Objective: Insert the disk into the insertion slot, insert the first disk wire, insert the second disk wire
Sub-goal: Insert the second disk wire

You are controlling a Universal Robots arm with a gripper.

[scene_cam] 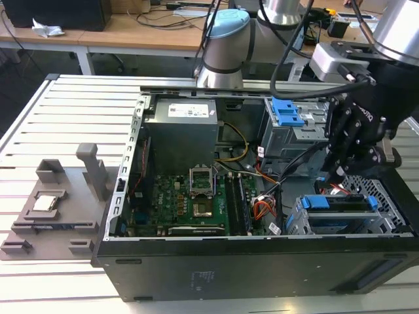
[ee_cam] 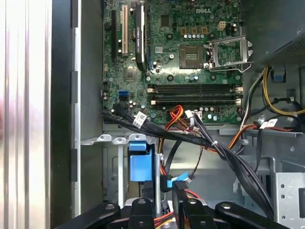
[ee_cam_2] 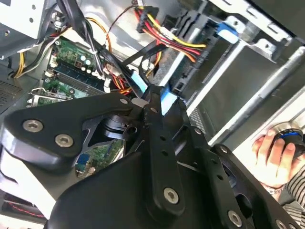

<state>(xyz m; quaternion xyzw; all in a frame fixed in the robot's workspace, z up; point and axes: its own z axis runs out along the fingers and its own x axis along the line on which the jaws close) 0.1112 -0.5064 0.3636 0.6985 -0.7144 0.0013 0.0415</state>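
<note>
Gripper (scene_cam: 337, 175) — part open | just above disk (scene_cam: 340, 203) — seated in insertion slot (scene_cam: 391, 221)

Cables (ee_cam: 214, 143) sprawl across the gap between board (scene_cam: 196, 196) and slot (scene_cam: 296, 219), crowding the gripper (scene_cam: 335, 175) there. The tall cage (scene_cam: 288, 134) stands just behind it. Over the board the case (scene_cam: 229, 268) lies open. A person's hand (ee_cam_2: 269, 152) rests beyond the case's edge.

Bench is a pale slotted aluminium-profile table (scene_cam: 39, 111), with a row of wooden desks (scene_cam: 131, 29) on white legs (scene_cam: 85, 62) behind it in the exterior view, a black box (scene_cam: 55, 13) and crumpled white paper (scene_cam: 47, 29) on the desktop, dark floor (scene_cam: 33, 65) underneath, and even, shadowless lighting throughout.
</note>
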